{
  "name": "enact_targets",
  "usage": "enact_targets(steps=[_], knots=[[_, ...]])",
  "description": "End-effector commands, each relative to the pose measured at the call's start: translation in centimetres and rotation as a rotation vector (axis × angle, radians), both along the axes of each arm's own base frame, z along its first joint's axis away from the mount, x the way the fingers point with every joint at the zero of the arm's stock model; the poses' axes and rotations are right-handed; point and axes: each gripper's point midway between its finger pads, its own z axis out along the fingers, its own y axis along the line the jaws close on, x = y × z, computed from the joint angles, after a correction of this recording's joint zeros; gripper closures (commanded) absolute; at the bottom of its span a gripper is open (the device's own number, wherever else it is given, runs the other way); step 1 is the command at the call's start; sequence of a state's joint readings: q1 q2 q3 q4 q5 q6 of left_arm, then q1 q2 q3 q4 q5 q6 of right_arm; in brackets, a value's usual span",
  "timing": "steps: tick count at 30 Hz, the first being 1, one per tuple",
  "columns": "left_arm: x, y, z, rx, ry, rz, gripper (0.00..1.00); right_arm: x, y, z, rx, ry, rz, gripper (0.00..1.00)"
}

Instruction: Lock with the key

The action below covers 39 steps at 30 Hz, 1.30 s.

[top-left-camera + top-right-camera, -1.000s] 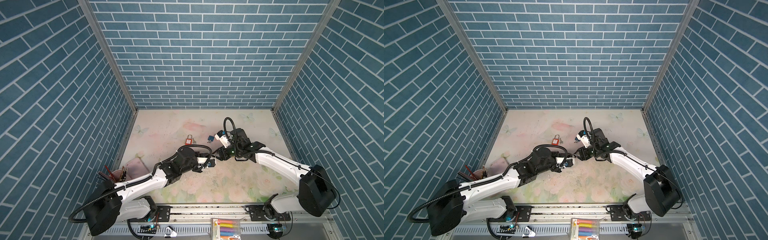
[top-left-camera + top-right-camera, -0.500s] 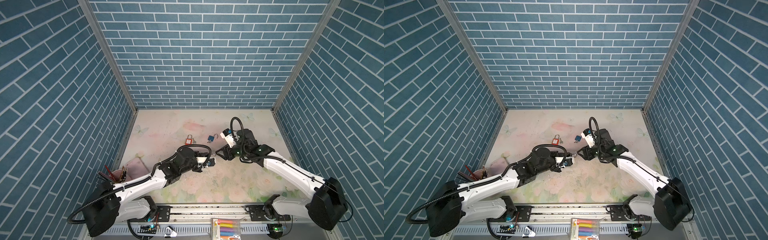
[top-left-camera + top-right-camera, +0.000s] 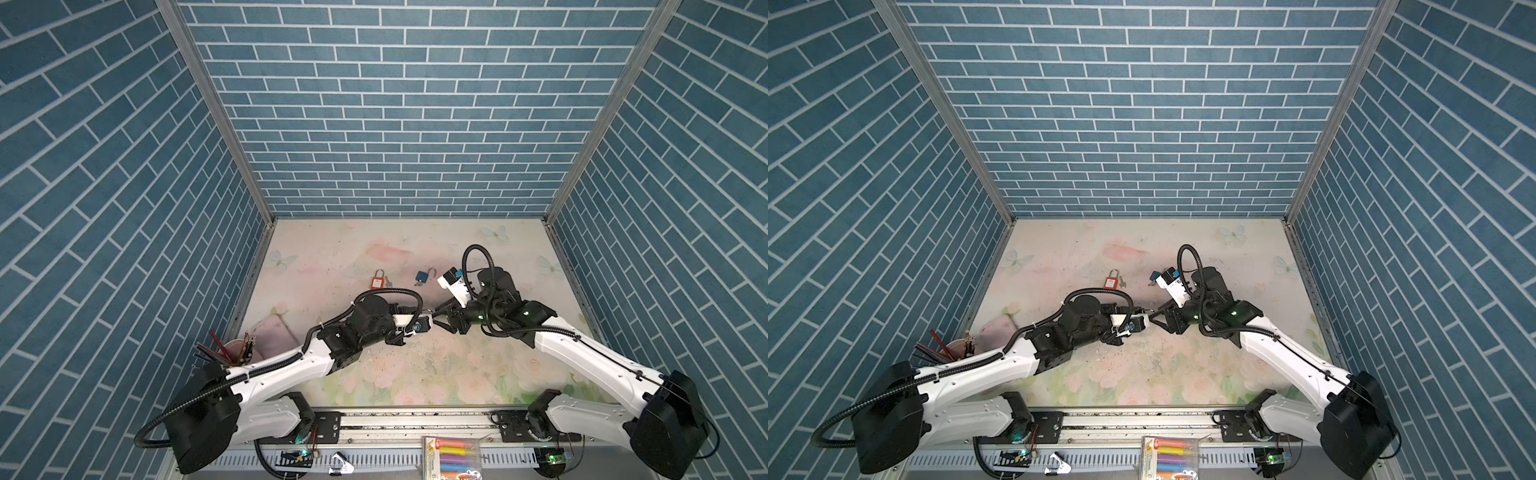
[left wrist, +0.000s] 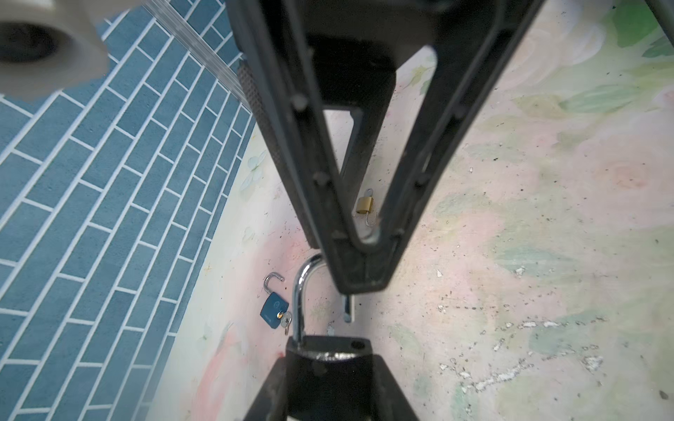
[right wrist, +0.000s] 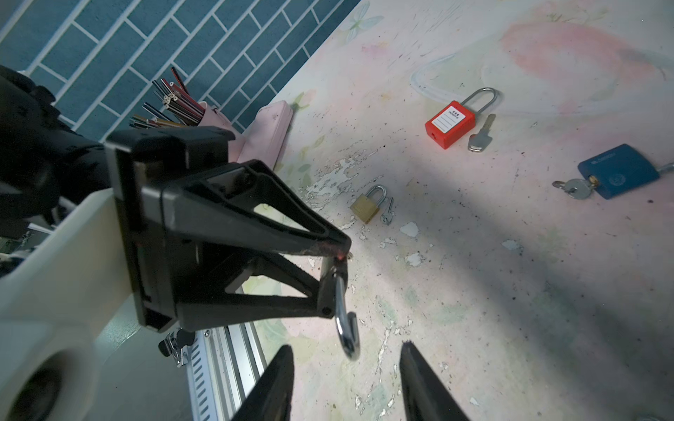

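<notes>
Rightward went the right arm's wrist, baring the blue padlock [image 3: 423,276]. Right gripper [image 5: 346,348] stands apart at the open shackle [image 5: 343,317] (contact unclear); left gripper [image 4: 328,368] clamps the black padlock [image 4: 328,351], mid-frame; red padlock [image 3: 377,282] lies beyond.

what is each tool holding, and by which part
The left tool holds a black padlock by its body, its open shackle sticking out toward the right tool, whose jaws stand open and hold nothing.

Padlocks, 4: red padlock [image 5: 450,124], blue padlock [image 5: 618,171], brass padlock [image 5: 366,206], black padlock [image 4: 328,364]. Keys seen, 3: steel key [image 5: 481,135], ringed key [image 5: 574,187], small key [image 5: 388,211]. Pencil cup [image 3: 235,349], 1, lower left. Pink pouch [image 3: 272,336], 1.
</notes>
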State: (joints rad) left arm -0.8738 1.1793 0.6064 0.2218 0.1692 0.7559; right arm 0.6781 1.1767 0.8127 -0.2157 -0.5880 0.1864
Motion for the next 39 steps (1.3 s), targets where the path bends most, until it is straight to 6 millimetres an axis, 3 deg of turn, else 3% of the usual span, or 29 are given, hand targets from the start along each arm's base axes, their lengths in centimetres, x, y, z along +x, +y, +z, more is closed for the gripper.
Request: enact_targets(steps=[1,21,32,39], knots=[[0.0,-0.5,1.0,-0.022,-0.017,-0.017,0.92,0.5,0.9,1.2,0.016,-0.063,0.044,0.56],[1.3,-0.3,0.9,-0.025,-0.041,0.047,0.92,1.1,1.9,0.7,0.034,-0.018,0.023,0.96],[3.2,0.6,2.1,-0.054,-0.124,0.167,0.93,2.1,2.9,-1.1,0.017,0.131,-0.025,1.00],[3.1,0.1,3.2,-0.106,-0.111,0.166,0.94,2.1,3.9,-2.2,0.020,0.198,0.000,1.00]])
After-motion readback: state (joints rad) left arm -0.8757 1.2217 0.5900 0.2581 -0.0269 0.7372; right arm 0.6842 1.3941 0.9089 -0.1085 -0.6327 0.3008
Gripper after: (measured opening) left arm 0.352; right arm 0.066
